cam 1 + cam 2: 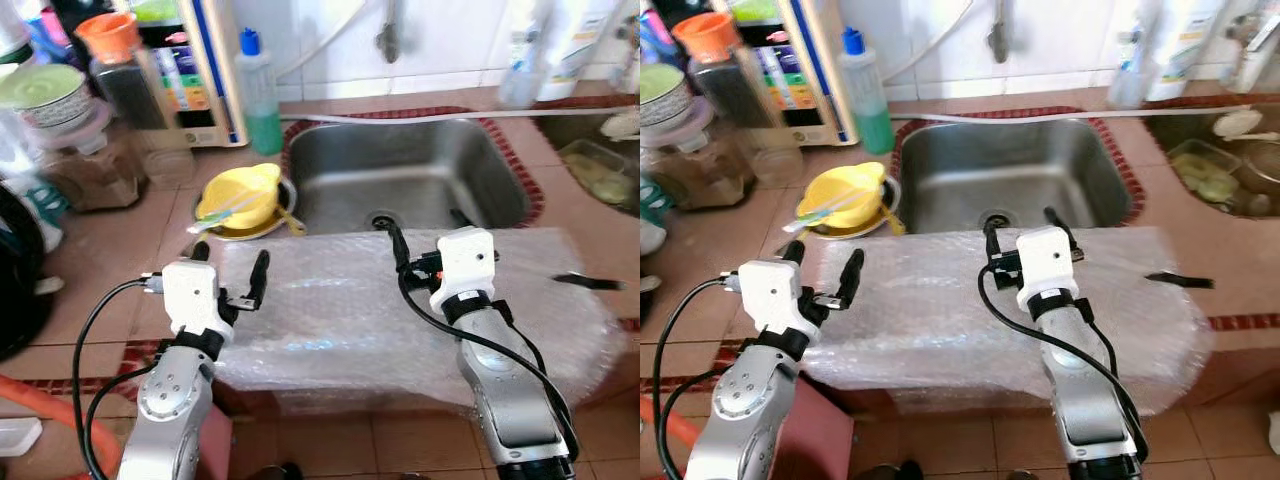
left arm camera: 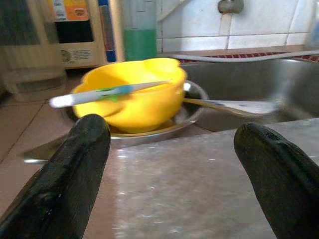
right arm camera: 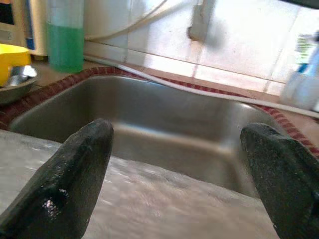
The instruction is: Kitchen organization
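We see a tiled table that takes most of the frame, and in its upper middle there is a steel sink. In front of the sink, across the lower middle of the frame, lies a large sheet of bubble wrap that covers the front edge of the table.

Our two silver arms come up from the bottom of the frame. The left tool is at the lower left, over the left end of the bubble wrap, and its two black fingers stand wide apart and hold nothing. The right tool is in the middle, over the far edge of the wrap just before the sink, and its fingers are also spread apart with nothing between them.

At the left of the sink a yellow bowl sits in a flat metal dish, and a white and green utensil lies across the bowl. A spoon lies on the dish's rim toward the sink. Behind the bowl, in the upper left, stands a bottle with green liquid and a blue cap. Further to the left we see jars, one with an orange lid. A white hose runs along the back edge of the sink. At the right edge of the frame lies a clear container.
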Robot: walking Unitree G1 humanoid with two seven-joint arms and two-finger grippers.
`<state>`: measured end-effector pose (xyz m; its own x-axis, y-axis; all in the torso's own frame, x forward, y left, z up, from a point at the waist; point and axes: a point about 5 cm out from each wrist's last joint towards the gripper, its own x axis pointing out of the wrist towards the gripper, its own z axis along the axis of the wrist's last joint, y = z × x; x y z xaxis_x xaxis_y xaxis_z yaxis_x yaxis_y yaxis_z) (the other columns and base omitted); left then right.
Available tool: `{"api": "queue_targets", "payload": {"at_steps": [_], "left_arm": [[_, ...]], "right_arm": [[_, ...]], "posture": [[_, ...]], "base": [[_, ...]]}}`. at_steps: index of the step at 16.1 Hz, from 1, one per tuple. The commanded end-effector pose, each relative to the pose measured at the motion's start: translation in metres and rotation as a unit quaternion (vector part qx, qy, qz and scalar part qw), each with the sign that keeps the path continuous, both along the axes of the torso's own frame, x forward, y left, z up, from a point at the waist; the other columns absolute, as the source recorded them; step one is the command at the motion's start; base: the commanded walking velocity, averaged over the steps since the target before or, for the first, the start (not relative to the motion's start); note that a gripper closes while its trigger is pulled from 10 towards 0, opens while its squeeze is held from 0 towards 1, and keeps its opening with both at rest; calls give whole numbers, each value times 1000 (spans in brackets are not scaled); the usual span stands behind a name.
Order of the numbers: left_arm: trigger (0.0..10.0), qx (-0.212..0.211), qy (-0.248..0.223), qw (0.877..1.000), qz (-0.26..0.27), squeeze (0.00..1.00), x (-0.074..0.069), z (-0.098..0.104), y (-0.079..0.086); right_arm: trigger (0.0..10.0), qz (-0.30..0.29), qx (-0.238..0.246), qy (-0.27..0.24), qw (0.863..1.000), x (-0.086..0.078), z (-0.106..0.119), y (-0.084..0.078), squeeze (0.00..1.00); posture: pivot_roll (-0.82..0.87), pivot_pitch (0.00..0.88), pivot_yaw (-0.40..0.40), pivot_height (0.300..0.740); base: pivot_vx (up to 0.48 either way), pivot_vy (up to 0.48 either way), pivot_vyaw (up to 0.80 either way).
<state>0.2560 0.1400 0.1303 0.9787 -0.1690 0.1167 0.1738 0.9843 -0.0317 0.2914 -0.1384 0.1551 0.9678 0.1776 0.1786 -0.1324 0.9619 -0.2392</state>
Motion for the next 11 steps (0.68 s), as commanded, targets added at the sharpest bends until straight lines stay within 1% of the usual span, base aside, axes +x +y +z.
{"api": "queue_targets", "payload": {"at_steps": [1,7,11], "left_arm": [[10000,0,4,1000,0,0,-2,0,-1],[10000,-5,7,1000,0,0,-2,-1,0],[10000,-10,9,1000,-1,0,-3,-1,-1]], "right_arm": [[10000,-3,1,-5,1000,-2,3,-2,0],[10000,-2,-6,-1,1000,-3,1,-7,0],[10000,-1,-3,-1,1000,-4,2,-4,0]], "posture": [[-167,172,78,740],[-164,178,77,740],[-165,183,78,740]], "base": [[0,-405,0],[0,-421,0],[0,-432,0]]}}
